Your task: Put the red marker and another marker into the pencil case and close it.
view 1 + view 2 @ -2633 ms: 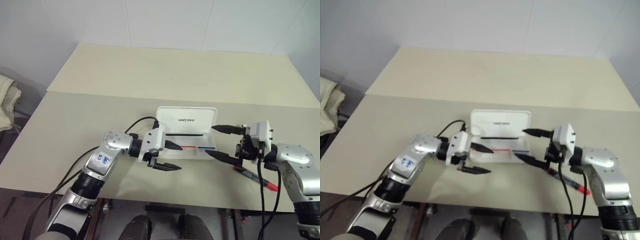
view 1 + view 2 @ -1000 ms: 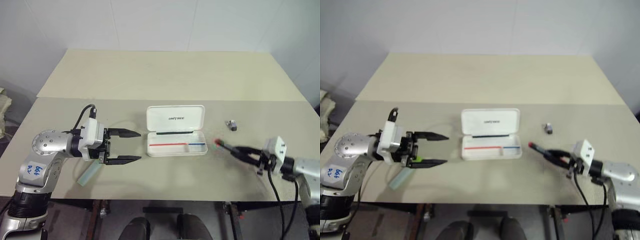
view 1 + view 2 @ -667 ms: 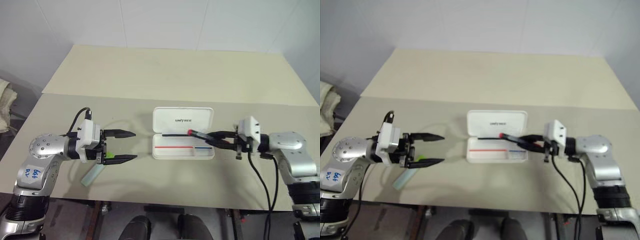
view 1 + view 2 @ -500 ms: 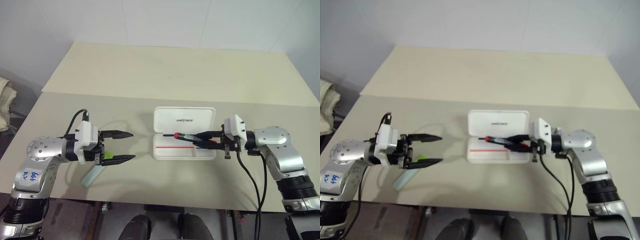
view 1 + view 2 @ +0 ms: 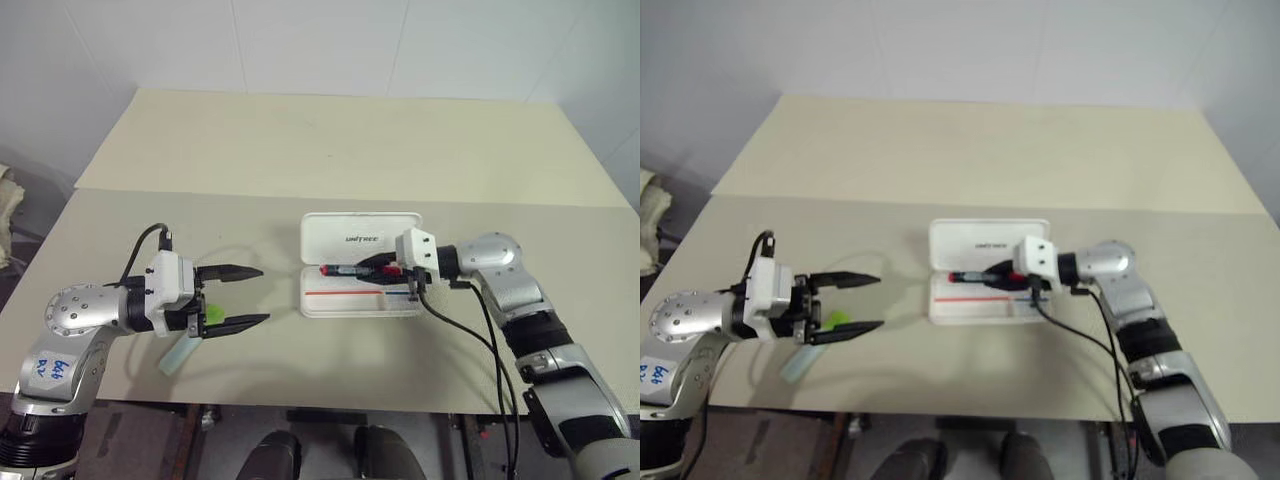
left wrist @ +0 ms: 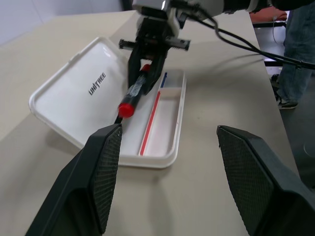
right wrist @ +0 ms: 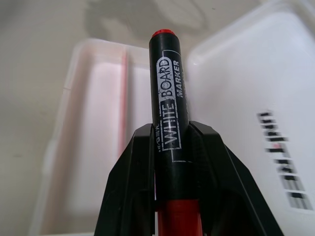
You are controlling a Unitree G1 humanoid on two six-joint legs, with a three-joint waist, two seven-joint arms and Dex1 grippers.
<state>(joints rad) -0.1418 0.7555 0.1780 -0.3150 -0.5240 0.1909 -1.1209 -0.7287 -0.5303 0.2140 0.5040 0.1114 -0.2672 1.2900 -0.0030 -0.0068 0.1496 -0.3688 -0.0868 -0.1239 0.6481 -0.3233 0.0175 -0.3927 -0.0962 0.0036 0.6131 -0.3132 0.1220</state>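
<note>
The pencil case [image 5: 332,234] lies open in the middle of the table, lid leaning back, red and blue stripe in its tray. My right gripper [image 5: 368,267] is shut on the red marker [image 5: 336,270] and holds it nearly level over the tray, along the hinge line. In the right wrist view the marker [image 7: 167,103] sticks out between the black fingers [image 7: 132,182], above the case. My left gripper [image 5: 245,296] hangs open left of the case, holding nothing. The pale green marker [image 5: 179,352] lies on the table just below and behind its fingers.
A second, paler table [image 5: 340,140] adjoins at the back. A person's leg [image 6: 299,49] stands beyond the table's far side in the left wrist view. A cloth [image 5: 6,190] lies off the table at the left. The front edge runs close below both arms.
My right arm has swung left with the red marker, from right of the case to over its open tray. The left gripper has stayed open beside the green marker.
</note>
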